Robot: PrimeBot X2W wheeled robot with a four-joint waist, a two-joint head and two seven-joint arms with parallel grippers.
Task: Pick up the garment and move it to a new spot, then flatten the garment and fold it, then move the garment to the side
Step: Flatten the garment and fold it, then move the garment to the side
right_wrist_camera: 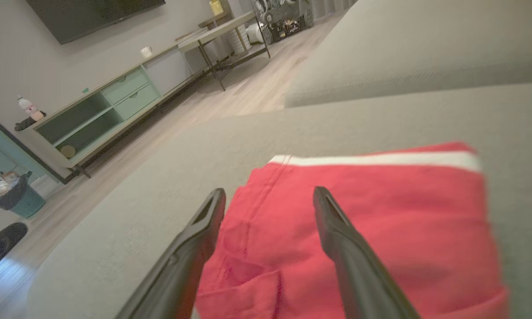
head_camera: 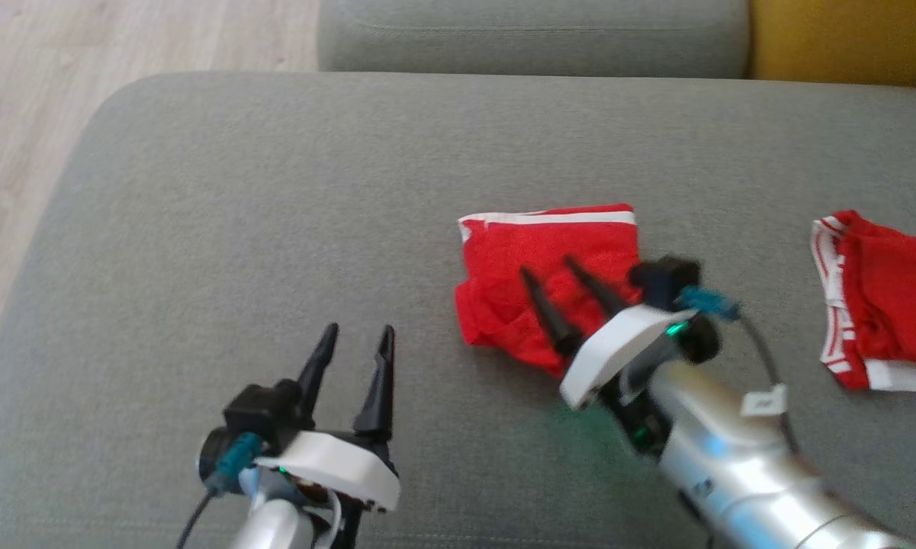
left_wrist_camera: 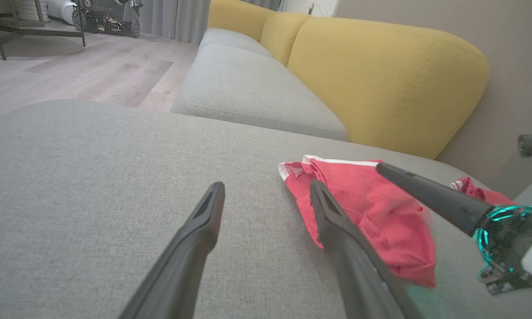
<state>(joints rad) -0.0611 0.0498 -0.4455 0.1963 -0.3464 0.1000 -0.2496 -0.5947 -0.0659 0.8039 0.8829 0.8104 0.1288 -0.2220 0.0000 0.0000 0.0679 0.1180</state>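
The right gripper (head_camera: 546,265) stood with its jaws wide apart and nothing between them. Its two dark fingers hung over the near half of the garment (head_camera: 549,238), and whether the tips touched the cloth could not be told. Its silver forearm (head_camera: 732,457) came in from the near right and slanted toward the far left, so the fingers pointed across the cloth toward its white-banded far edge. The left gripper (head_camera: 359,329) also had its jaws spread wide and held nothing, with only the bare grey seat cushion (head_camera: 274,191) between and beneath its fingers. That arm rose from the near edge, with its fingers pointing toward the far side of the cushion. The garment, red with a white band along its far edge, lay folded into a compact block near the middle of the cushion. It sat directly under the right gripper's fingers and to the right of the left gripper, apart from it. In the right wrist view the red cloth spread between and beyond both fingers, with one fingertip at the cloth's side edge. A second red garment (head_camera: 885,297) with white trim lay farther right on the same cushion, apart from the first. Wooden floor (head_camera: 15,114) showed at the far left.
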